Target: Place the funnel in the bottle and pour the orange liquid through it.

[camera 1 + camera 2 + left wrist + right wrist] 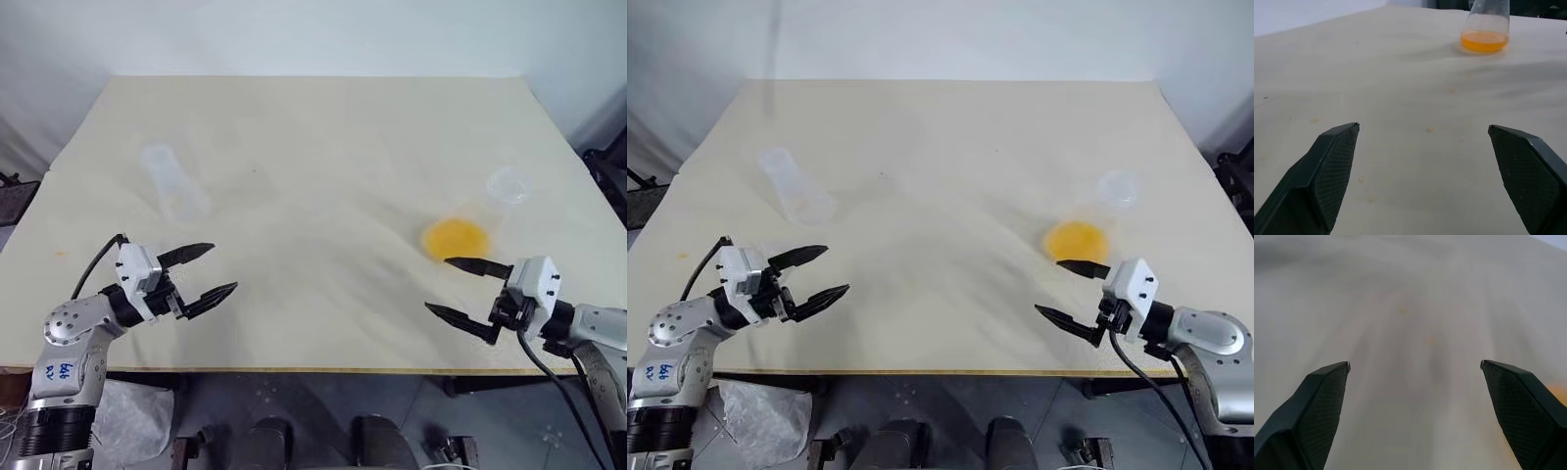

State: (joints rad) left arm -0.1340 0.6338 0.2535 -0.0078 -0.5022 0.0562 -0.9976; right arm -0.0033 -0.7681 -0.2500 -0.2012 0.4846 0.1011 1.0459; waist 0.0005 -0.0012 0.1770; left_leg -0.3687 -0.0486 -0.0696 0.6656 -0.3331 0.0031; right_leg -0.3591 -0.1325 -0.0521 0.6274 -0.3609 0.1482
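1. The bottle [174, 188] sits at 10 o'clock on the table [323, 147], just beyond the left gripper. I can't pick out the funnel as a separate piece. The round clear rim at the bottle's top may be it.
2. The orange liquid [456, 237] is a shallow pool in the base of a clear flask [507, 186] at 4 o'clock, just beyond the right gripper [436, 284].
3. Left gripper [223, 267] is at 8 o'clock and the right at 5 o'clock. Both have their fingers spread wide and hold nothing.
4. Risks:
   - Clear plastic on a pale table is easy to misjudge, so a finger could clip the light bottle and tip it.
   - The flask is slick and tapered, so it could slip in the grip and spill.
   - Bottle and flask sit on opposite sides of the table, so the liquid has a long carry and may slosh.
   - If the funnel isn't seated, the pour misses the narrow neck.
5. Nothing stands between the grippers and either vessel.
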